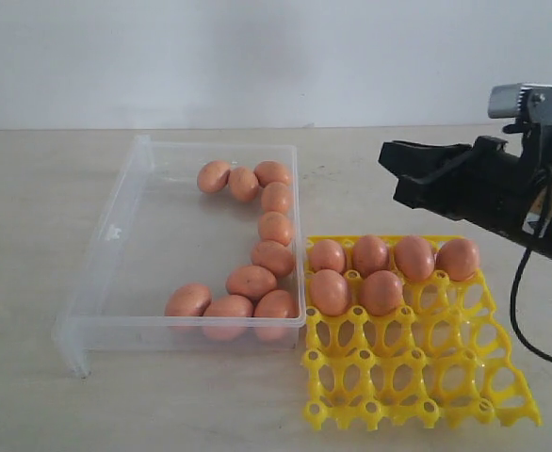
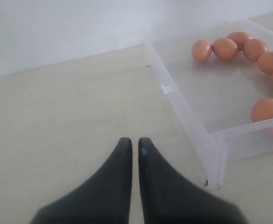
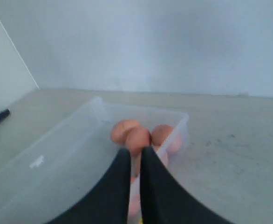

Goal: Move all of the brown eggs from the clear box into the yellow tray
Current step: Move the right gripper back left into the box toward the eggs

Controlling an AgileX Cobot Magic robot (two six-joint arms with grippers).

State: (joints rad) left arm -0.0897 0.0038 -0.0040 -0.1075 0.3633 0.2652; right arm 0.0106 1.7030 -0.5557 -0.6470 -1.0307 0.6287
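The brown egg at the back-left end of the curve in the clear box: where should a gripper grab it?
Probably from straight above, since the clear box walls block the sides. Pinch that brown egg across its narrow middle, fingers front and back; another egg sits against its right.

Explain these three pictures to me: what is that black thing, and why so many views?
It is a robot with two arms, each ending in a black claw. One picture comes from a camera off the arms; the other two from cameras on each wrist, looking along the claws. On the table a clear box holds ten brown eggs; the yellow tray beside it holds six. The right claw hangs in the air, shut and empty. The left claw is shut and empty too.
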